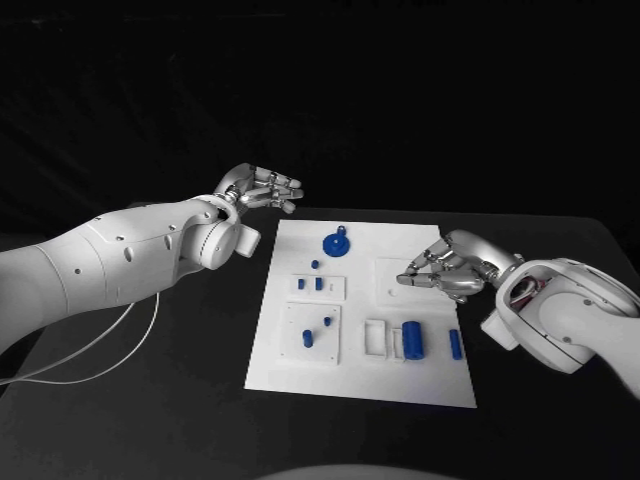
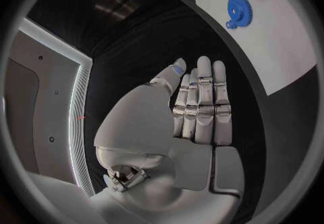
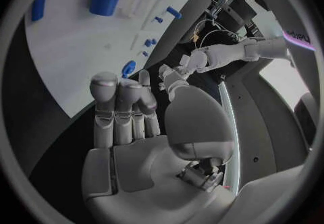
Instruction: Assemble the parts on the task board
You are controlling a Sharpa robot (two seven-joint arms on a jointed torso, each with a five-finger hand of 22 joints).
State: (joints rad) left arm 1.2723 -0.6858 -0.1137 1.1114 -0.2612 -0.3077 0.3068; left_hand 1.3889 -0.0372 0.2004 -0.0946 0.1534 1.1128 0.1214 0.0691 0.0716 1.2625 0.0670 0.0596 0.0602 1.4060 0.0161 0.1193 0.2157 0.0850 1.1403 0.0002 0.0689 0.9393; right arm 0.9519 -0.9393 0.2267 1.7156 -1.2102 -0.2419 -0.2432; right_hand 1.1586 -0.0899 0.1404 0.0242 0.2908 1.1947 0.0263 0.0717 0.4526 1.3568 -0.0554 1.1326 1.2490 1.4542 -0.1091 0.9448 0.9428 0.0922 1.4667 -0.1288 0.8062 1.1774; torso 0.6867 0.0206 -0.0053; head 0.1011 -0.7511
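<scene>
Two silver hands hang near the white task board [image 1: 371,380], which lies flat in the middle of the black table [image 1: 580,240]. The left hand [image 1: 261,188] hovers off the board's far left corner, above bare table, and grasps nothing; in the left wrist view its fingers [image 2: 202,100] are stretched out side by side and empty. The right hand [image 1: 444,272] is over the board's right edge, about halfway along it, fingers bent inward toward the board. The right wrist view shows those fingers [image 3: 118,108] gently curved with nothing between them, so this hand is also released.

Several blue parts sit on the board. A blue gear [image 1: 338,243] lies near the board's far edge, with a small blue peg [image 1: 316,264] just nearer than it. Two short blue pins [image 1: 310,284] stand in a small white plate on the board's left side. Nearer still, a second white plate carries a blue post [image 1: 309,337] and a tiny blue stud [image 1: 326,321]. Toward the board's near right, a large blue cylinder [image 1: 411,339] rests in a white ribbed cradle [image 1: 382,339], and a slim blue bar [image 1: 456,345] lies just beside it, close to the board's right edge.
</scene>
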